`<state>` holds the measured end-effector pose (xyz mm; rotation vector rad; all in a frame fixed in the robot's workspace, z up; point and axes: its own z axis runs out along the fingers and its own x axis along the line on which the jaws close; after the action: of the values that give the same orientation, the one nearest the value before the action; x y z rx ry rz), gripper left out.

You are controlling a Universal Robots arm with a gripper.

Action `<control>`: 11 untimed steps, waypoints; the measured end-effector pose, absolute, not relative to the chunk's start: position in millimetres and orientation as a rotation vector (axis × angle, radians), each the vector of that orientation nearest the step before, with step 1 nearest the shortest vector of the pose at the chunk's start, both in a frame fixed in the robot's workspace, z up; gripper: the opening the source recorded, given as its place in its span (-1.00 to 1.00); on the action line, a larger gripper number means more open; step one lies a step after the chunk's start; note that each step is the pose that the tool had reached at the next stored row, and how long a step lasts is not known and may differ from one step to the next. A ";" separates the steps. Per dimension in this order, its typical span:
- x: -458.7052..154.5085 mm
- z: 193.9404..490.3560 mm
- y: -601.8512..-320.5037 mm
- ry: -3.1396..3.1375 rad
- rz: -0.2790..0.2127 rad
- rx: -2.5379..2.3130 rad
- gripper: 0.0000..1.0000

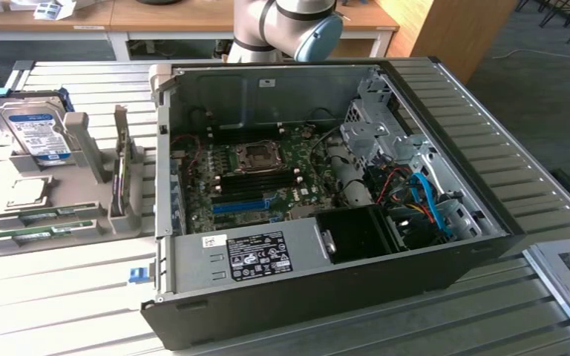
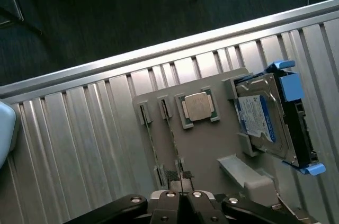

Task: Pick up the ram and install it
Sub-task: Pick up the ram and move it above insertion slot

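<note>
Hovering shut, pincer (image 2: 180,198) near seemingly edge-on ram (image 2: 172,142); processor (image 2: 197,106), hard drive (image 2: 262,121) beside

- The arm (image 1: 283,28): stout cylindrical joint housings in smooth silver-grey, with one round end cap in light blue.
- The gripper (image 2: 180,200): black linkage bars flanking a grey metal centre block; bright round pins and screw heads at the pivots.

Nothing can be read anywhere. The hard drive (image 2: 263,123), beyond the gripper (image 2: 183,196) and off to one side, carries a blue-and-white label (image 2: 255,117) with print too small to read. The power supply (image 1: 194,268) bears a black label (image 1: 258,256) and a white sticker (image 1: 214,242), equally illegible.
</note>
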<state>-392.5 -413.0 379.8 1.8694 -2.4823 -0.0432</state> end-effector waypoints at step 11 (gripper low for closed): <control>-392.5 379.7 -413.0 -2.340 -0.039 2.042 -0.80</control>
<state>-392.5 -413.0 379.7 2.0423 -2.3396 -0.0393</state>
